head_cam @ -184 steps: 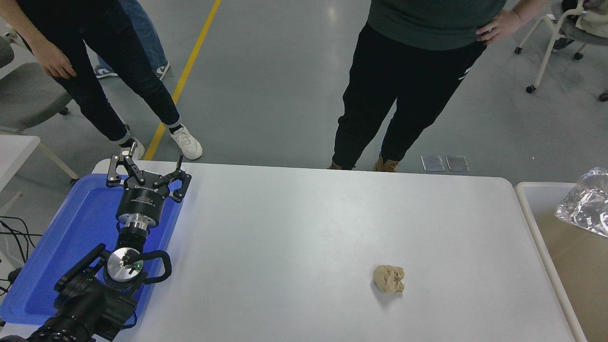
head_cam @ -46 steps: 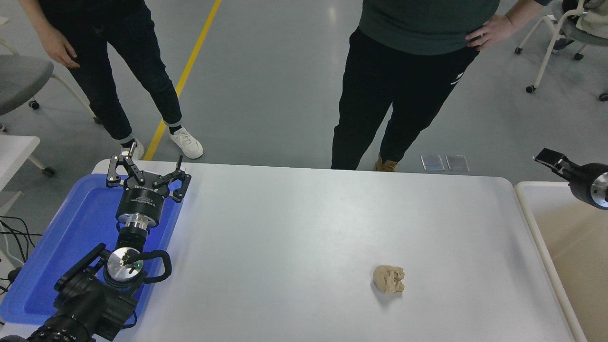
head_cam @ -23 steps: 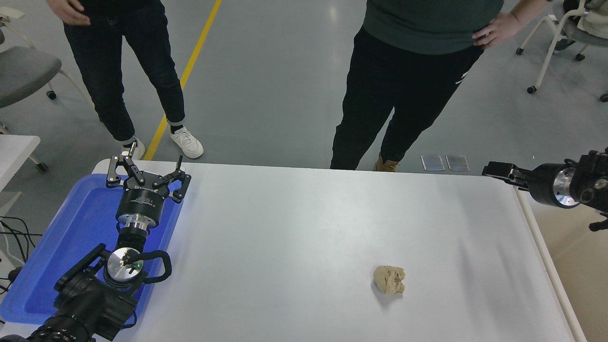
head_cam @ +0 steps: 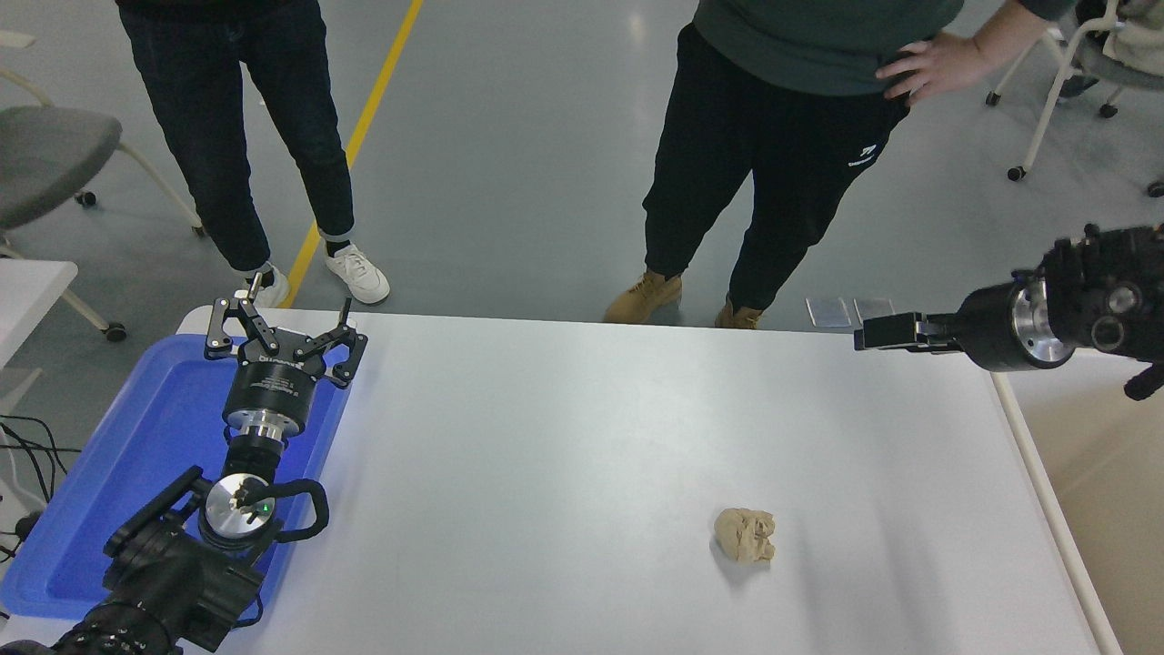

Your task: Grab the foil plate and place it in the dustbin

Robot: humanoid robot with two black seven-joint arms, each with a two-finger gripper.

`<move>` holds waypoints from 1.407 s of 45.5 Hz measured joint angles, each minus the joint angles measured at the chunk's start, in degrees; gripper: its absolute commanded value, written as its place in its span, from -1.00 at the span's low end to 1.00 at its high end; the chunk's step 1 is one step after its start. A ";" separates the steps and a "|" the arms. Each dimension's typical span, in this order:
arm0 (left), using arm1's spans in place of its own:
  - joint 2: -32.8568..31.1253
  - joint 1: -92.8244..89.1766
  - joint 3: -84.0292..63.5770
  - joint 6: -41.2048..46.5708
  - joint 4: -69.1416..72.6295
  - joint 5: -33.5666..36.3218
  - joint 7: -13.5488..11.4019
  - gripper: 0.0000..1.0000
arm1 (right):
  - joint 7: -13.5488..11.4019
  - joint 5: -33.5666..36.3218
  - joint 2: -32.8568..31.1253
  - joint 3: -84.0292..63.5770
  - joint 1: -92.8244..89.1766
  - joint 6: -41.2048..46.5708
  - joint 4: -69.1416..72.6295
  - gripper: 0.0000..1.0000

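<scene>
The foil plate is out of view. The dustbin point(head_cam: 1026, 455) stands against the table's right end, showing a white rim and a beige inside. My right gripper point(head_cam: 862, 337) comes in from the right edge and hangs above the table's far right corner, pointing left, seen side-on with nothing visible in it. It is left of the dustbin's rim. My left gripper point(head_cam: 280, 320) is parked open and empty over the blue tray at the lower left.
A flat blue tray point(head_cam: 145, 437) lies at the table's left end. A small tan wadded paper lump point(head_cam: 745, 534) lies on the table right of centre. Two people point(head_cam: 773, 136) stand at the far side. Chairs stand at both far corners.
The foil plate seen over the dustbin 4 s ago no longer shows. My right gripper has swung left from over the dustbin to above the table's far right corner. The people have shifted.
</scene>
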 measured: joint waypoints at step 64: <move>0.02 0.00 0.00 0.16 0.09 -0.09 -0.08 1.00 | -9.57 31.28 23.45 -10.39 24.11 14.53 9.23 1.00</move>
